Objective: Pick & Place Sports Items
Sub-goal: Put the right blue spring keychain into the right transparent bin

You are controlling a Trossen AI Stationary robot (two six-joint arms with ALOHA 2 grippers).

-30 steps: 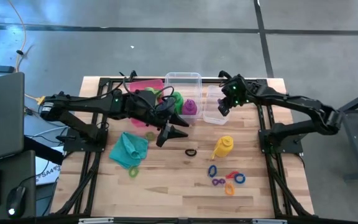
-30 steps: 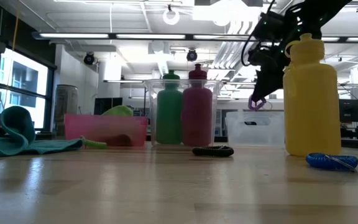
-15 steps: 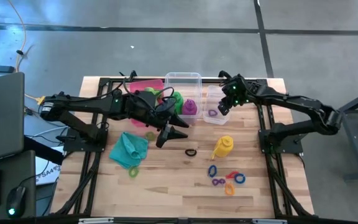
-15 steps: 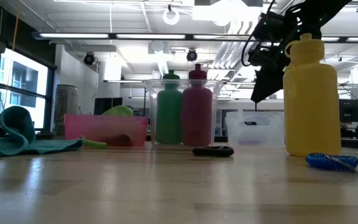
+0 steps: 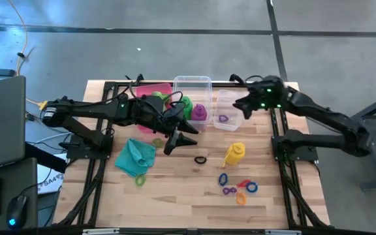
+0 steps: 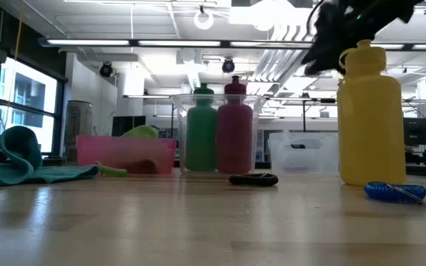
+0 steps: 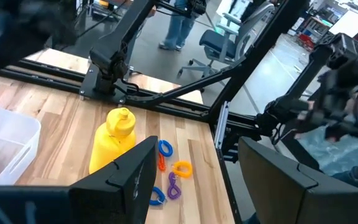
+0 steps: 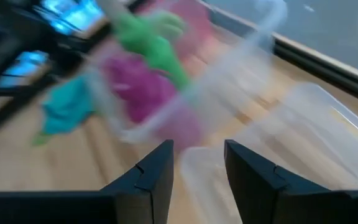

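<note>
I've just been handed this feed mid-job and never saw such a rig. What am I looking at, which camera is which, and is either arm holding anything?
Two dark robot arms work at a wooden table. One picture looks straight down, one sits at table height, and one rides on each wrist. The left gripper hovers open over the middle, holding nothing. The right gripper is open and empty beside the small clear bin, where a purple ring lies. A yellow bottle, a black ring, a teal cloth and several coloured rings remain on the table.

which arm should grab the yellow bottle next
Probably right. The right gripper is open and empty above the small clear bin, on the same side as the yellow bottle; the left gripper is across the table's middle.
</note>
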